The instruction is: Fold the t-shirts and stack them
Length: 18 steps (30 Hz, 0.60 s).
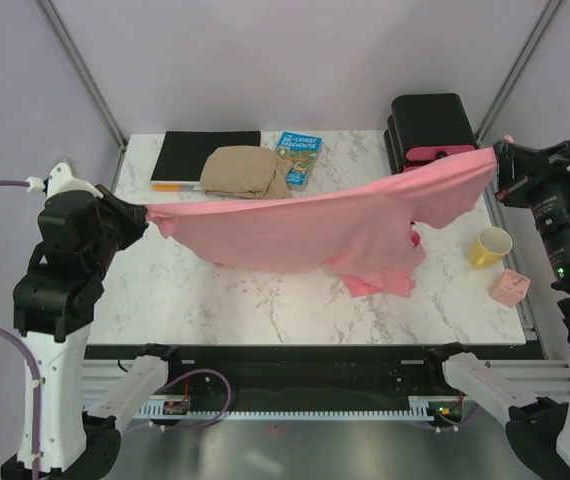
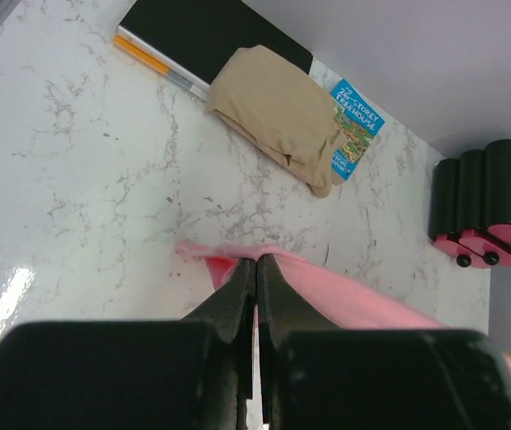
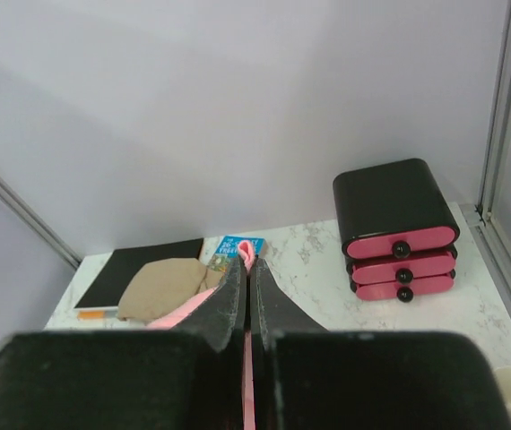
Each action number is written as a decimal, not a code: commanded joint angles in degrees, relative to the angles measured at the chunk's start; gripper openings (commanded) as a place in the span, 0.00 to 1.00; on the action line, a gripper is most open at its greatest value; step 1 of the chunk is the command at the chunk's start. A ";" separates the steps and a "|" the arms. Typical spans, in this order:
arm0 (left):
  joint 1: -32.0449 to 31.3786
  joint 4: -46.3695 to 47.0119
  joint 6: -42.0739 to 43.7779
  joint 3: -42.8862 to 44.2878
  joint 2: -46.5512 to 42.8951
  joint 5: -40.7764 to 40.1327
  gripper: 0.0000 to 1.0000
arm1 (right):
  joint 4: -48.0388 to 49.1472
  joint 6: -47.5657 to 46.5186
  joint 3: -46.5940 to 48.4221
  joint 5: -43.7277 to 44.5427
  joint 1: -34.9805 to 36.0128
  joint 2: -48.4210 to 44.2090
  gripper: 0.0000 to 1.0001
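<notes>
Hanging in front of the box (image 1: 430, 125), the t-shirt (image 1: 315, 225) stretches from left claw (image 2: 255, 269) to right claw (image 3: 246, 269). Each is clamped on its edge.

The t-shirt (image 1: 335, 225) spans the table (image 1: 215, 300), left gripper (image 1: 147, 213) to right gripper (image 1: 497, 160); behind it, left to right, notebook (image 1: 205, 155), folded cloth (image 1: 245, 172), book (image 1: 297, 158), drawer box (image 1: 430, 125); cup (image 1: 489, 247) near right.

Table (image 1: 265, 310) front open; t-shirt (image 1: 315, 225) spans middle; cup (image 1: 489, 247), cube (image 1: 510, 288) right.
</notes>
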 commanded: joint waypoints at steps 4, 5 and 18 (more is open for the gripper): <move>0.10 -1.31 -2.32 -1.09 -2.36 -2.08 0.02 | -1.10 1.52 -2.73 -2.04 -0.08 0.70 0.00; 0.10 -1.93 -2.14 -0.83 -2.27 -2.08 0.02 | -0.84 1.79 -3.34 -2.66 -0.08 0.78 0.00; 0.10 -5.01 -1.18 1.11 -5.34 4.14 0.02 | -0.92 -0.41 -3.97 -3.37 -0.08 -1.85 0.00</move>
